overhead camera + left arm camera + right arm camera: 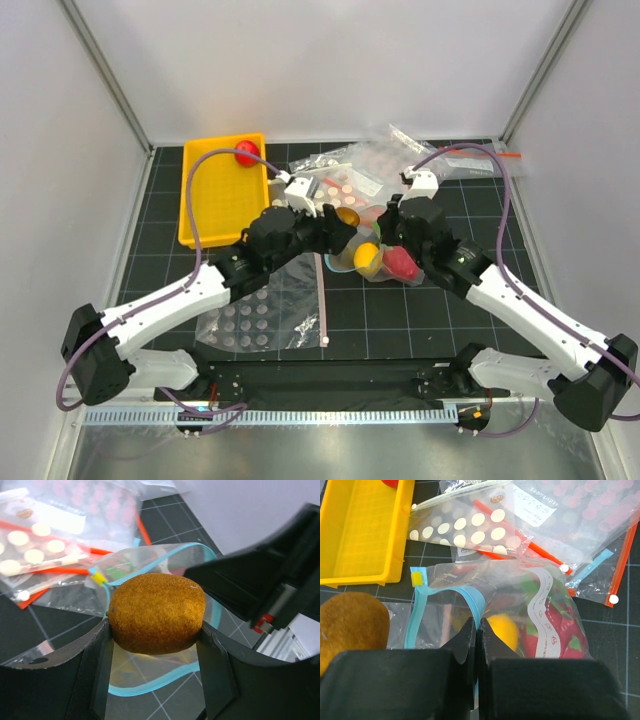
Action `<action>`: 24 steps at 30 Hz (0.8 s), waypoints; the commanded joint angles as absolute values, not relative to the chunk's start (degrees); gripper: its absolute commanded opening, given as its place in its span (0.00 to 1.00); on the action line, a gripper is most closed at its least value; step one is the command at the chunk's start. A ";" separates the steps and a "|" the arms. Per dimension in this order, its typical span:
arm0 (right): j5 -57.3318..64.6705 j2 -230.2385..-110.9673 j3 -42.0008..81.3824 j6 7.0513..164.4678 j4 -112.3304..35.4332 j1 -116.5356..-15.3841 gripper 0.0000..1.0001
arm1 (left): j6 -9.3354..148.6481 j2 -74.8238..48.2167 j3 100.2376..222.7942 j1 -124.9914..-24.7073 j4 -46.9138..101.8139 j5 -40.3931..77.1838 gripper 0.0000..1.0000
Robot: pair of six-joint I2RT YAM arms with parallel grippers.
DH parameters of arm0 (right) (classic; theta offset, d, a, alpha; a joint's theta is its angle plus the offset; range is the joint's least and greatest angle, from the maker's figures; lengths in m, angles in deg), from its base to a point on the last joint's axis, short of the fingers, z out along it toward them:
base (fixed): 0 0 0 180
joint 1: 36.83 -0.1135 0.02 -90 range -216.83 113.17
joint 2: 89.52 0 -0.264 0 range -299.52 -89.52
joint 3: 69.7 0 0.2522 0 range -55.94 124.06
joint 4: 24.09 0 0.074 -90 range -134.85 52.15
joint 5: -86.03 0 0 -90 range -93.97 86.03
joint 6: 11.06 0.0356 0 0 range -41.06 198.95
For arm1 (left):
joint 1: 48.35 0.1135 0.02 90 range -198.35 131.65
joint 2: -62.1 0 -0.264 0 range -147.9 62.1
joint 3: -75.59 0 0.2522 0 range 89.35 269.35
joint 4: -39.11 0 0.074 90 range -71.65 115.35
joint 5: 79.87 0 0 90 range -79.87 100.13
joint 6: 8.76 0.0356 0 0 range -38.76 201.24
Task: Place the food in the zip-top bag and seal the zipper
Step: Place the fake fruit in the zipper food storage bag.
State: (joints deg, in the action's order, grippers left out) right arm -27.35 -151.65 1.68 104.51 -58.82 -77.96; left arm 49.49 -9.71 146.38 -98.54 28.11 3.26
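My left gripper (156, 636) is shut on the brown kiwi (156, 612) and holds it over the open mouth of the clear zip-top bag (150, 667). The light-blue zipper (152, 684) curves open under the kiwi. My right gripper (479, 626) is shut on the zipper edge (476, 599) and holds the mouth up. The yellow lemon (504, 630) and the pink-red fruit with green leaves (555, 637) lie inside the bag (520, 587). From above, the kiwi (347, 215) is just over the bag's mouth. The red ball (246, 152) lies in the yellow tray (212, 205).
Several other bags with red-orange strips lie piled at the back (400, 160). A white-dotted bag (255, 315) lies flat near the left arm. Another dotted bag (465, 530) lies just behind the held bag, next to the tray (360, 535).
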 commanded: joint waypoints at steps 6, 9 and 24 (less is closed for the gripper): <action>-29.55 -147.27 1.01 104.70 -54.91 -78.14 0.01 | 53.46 -13.74 147.97 -102.05 32.91 3.54 0.15; -30.16 -146.48 0.48 105.05 -54.47 -78.14 0.01 | 53.73 -17.52 149.72 -102.66 31.94 3.54 0.14; -32.62 -145.60 -0.13 105.49 -54.38 -78.05 0.01 | 56.01 -15.78 151.93 -103.02 26.75 2.84 1.00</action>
State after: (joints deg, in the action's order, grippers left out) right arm -30.39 -146.99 -0.63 104.79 -58.39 -77.96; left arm 54.78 -20.40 151.19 -102.72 25.75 3.33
